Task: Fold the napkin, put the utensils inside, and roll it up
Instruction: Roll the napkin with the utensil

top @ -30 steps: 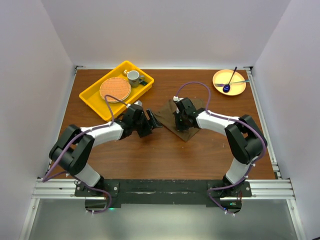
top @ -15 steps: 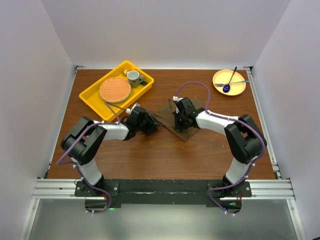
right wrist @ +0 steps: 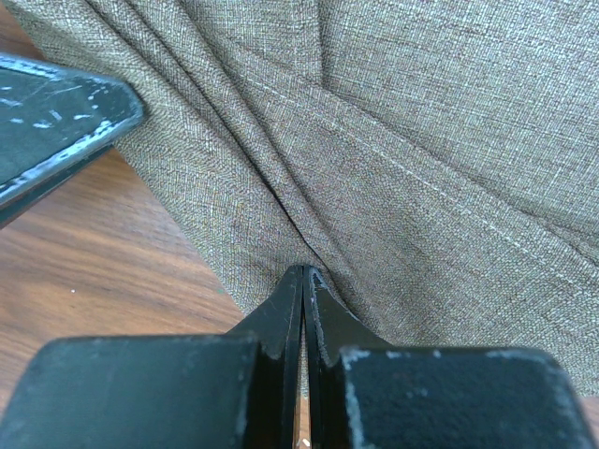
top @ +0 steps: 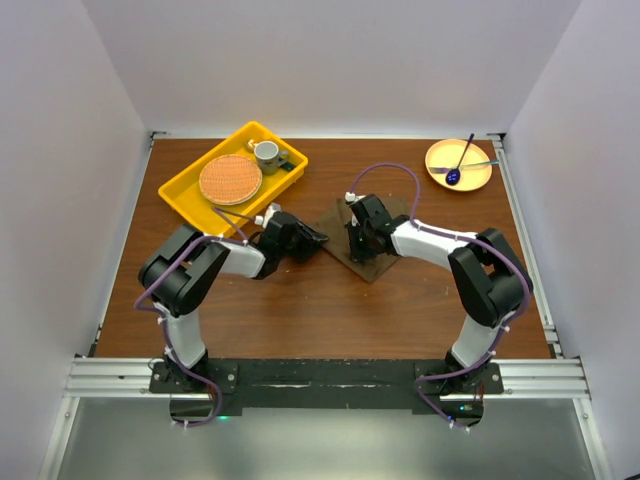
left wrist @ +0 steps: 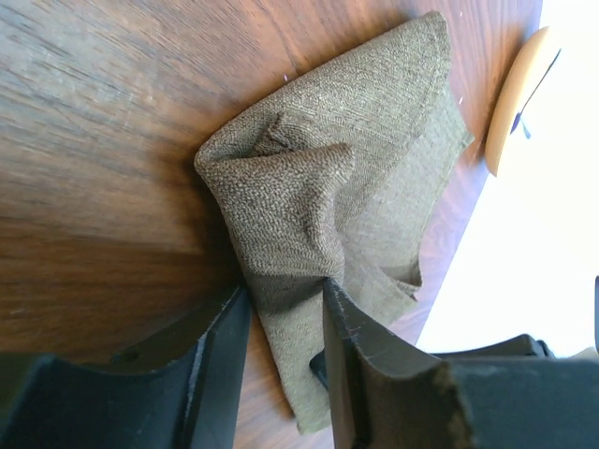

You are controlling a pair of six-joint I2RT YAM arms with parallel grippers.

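Observation:
The olive-brown napkin [top: 375, 255] lies crumpled at the table's middle. My left gripper [top: 314, 238] is at its left corner. In the left wrist view the jaws [left wrist: 285, 304] stand narrowly apart and squeeze a raised bunch of the napkin [left wrist: 318, 178]. My right gripper [top: 358, 246] rests on the napkin's middle. In the right wrist view its jaws [right wrist: 304, 273] are closed and pinch a crease of the napkin [right wrist: 421, 140]. No gold utensils show in any view.
A yellow tray [top: 185, 195] at the back left holds a round orange mat [top: 230, 179] and a cup [top: 266, 153]. An orange plate [top: 440, 165] at the back right holds a dark blue spoon [top: 460, 160] and a pale utensil.
My left gripper has swung right and forward to the napkin's left corner and narrowed onto the cloth. My right gripper has stayed on the napkin.

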